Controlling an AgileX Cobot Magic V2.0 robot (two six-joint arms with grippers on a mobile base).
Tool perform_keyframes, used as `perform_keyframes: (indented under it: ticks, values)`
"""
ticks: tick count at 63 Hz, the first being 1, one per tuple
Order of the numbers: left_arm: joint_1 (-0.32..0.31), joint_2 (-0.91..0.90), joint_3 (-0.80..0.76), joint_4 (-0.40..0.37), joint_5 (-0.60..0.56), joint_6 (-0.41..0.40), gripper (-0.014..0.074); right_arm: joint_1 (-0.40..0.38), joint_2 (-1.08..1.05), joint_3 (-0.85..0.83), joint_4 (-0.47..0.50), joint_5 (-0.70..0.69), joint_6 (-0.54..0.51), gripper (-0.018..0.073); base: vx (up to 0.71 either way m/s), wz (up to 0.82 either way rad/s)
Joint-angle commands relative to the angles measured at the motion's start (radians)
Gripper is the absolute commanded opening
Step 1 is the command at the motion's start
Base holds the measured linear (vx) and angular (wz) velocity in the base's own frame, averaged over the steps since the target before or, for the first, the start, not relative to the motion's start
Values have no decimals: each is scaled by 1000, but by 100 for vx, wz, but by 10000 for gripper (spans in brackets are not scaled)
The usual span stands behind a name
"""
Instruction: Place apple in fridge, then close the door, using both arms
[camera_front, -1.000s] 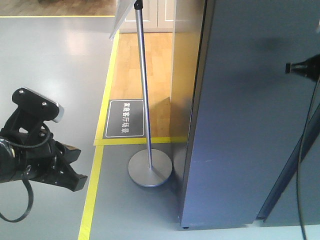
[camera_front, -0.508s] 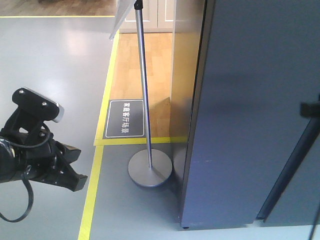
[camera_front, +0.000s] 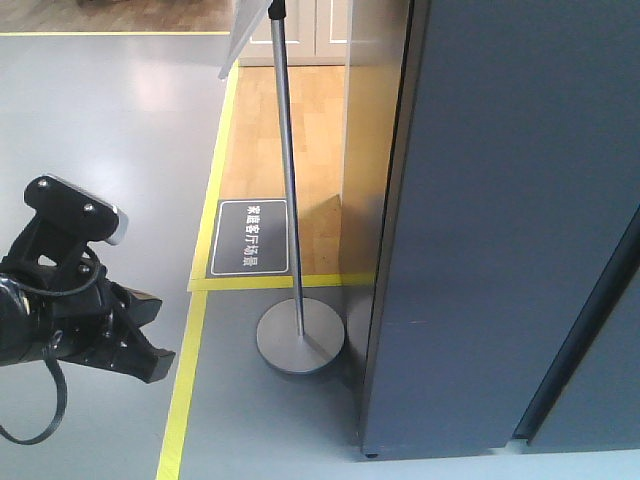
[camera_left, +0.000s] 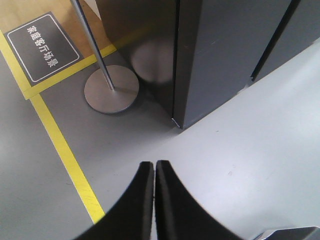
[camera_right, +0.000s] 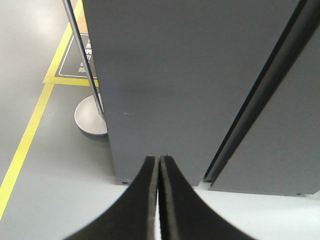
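Fridge door, tall and dark blue-grey (camera_front: 510, 230), stands closed in the front view, beside a round-based metal pole stand (camera_front: 298, 335); the black left gripper (camera_front: 140, 350) hangs over the grey floor. From the left wrist view, the left fingers (camera_left: 142, 200) press together on nothing. From the right wrist view, the right gripper (camera_right: 159, 200) is likewise pinched closed, empty, facing the door. No view shows the apple.

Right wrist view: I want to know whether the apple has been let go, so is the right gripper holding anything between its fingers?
No, the right gripper has its two fingers pressed together with nothing between them, facing the door.
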Motion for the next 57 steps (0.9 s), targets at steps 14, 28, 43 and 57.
perform_keyframes:
  ticks: [14, 28, 43, 57]
  values:
    - [4, -23, -24, -3, -54, -11, -6, 14, -249, 41, 7, 100, 0, -1, 0, 0]
    - [4, -23, -24, -3, -54, -11, -6, 124, -349, 45, -145, 233, 136, -1, 0, 0]
    - [4, -23, -24, -3, -53, -11, -6, 129, -435, 45, -169, 264, 173, -1, 0, 0]
    - [4, -23, -24, -3, -53, -11, -6, 129, -439, 45, -126, 268, 173, -1, 0, 0]
